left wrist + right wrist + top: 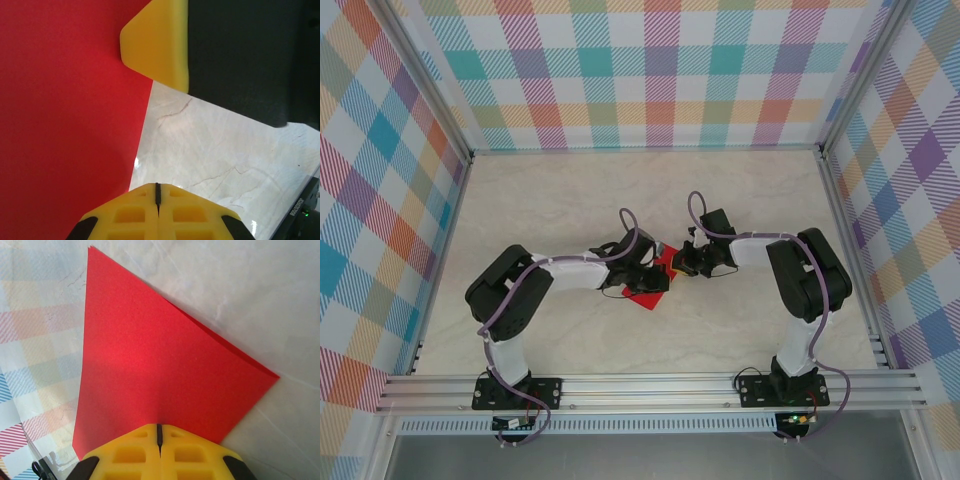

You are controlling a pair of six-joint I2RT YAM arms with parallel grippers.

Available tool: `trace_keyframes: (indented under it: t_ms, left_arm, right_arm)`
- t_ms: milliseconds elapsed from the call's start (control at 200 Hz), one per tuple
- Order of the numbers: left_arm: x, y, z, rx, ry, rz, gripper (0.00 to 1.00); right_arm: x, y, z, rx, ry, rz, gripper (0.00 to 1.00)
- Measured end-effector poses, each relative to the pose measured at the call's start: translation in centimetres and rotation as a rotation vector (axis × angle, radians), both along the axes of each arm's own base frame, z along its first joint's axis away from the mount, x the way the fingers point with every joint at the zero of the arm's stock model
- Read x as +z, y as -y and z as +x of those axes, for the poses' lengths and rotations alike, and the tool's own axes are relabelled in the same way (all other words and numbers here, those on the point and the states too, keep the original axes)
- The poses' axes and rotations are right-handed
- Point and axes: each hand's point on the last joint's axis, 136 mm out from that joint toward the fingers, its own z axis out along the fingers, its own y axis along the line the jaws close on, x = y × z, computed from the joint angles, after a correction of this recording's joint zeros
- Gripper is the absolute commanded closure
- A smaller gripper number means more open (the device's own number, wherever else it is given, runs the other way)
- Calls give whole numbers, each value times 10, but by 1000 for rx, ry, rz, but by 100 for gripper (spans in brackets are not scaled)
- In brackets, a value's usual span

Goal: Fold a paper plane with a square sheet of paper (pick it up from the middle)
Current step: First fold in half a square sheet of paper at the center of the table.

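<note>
The left end effector [157, 187] is closed at the edge of the square sheet of paper [160, 360], whether pinching it I cannot tell; the sheet, folded in half into a rectangle, seems to lie on the table [215, 150]; the right end effector [159, 429] clamps its fold; opposing pulls could tear it or skew the crease
</note>
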Motion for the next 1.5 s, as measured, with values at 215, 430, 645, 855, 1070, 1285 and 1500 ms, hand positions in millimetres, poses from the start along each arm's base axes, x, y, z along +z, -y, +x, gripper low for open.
trace_keyframes:
  t_ms: [215,430,645,855,1070,1285,1500]
  left_arm:
    - [-15,-4,-4,-9,-25,30,99]
    - [-16,-10,-10,-10,-14,19,99]
    - [-17,-28,-29,-9,-25,28,99]
    - [-17,-35,-37,-17,-27,24,99]
    - [-17,-38,-46,-72,-22,38,99]
    - [-18,-41,-53,-139,-25,56,99]
    - [-14,-50,-60,-140,-43,94,94]
  right_arm:
    - [0,0,0,1,-2,1,98]
    - [0,0,0,1,-2,1,98]
    - [0,-1,1,3,-9,2,98]
    - [0,-1,1,5,-13,0,98]
    - [0,-1,1,5,-19,-4,98]
    - [0,-1,1,6,-25,-7,98]
    - [2,0,2,14,-6,-29,97]
